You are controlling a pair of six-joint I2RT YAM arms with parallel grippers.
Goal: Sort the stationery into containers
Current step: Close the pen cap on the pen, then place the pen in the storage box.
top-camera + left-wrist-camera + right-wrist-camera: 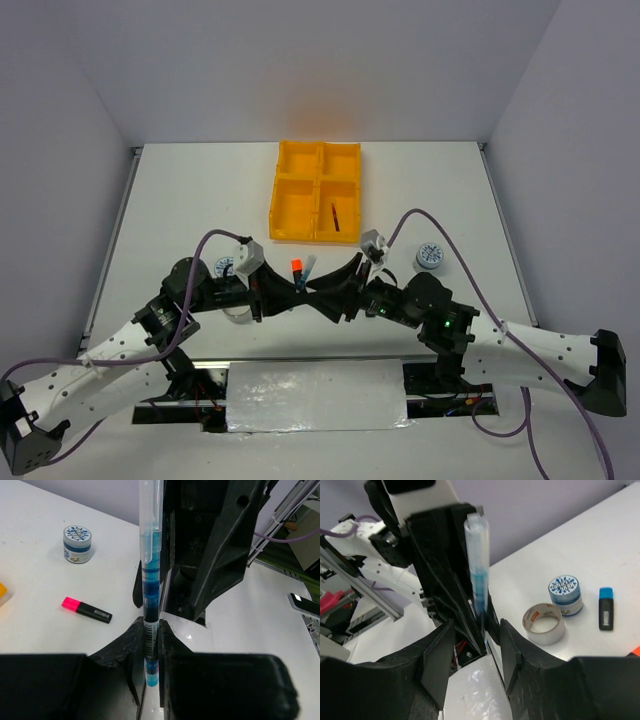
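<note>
Left gripper point(151, 636) clenches the teal pen point(151, 580) near one end; right gripper point(475, 642) stands released, jaws either side, and could knock it loose onto the surface point(40, 595) below.

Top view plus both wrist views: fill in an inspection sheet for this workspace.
Surface: white table, no spills seen.
Job's things: yellow tray holds a dark red pen in its near-right compartment. On the table: a jar by the right arm, a jar by the left arm, tape ring, pink highlighter, blue highlighter, orange highlighter.
Clutter: nothing seen.
Grippers: left gripper shut on the teal pen; right gripper open around it.
Cables: a purple cable loops over each arm.
Surroundings: plain walls.
</note>
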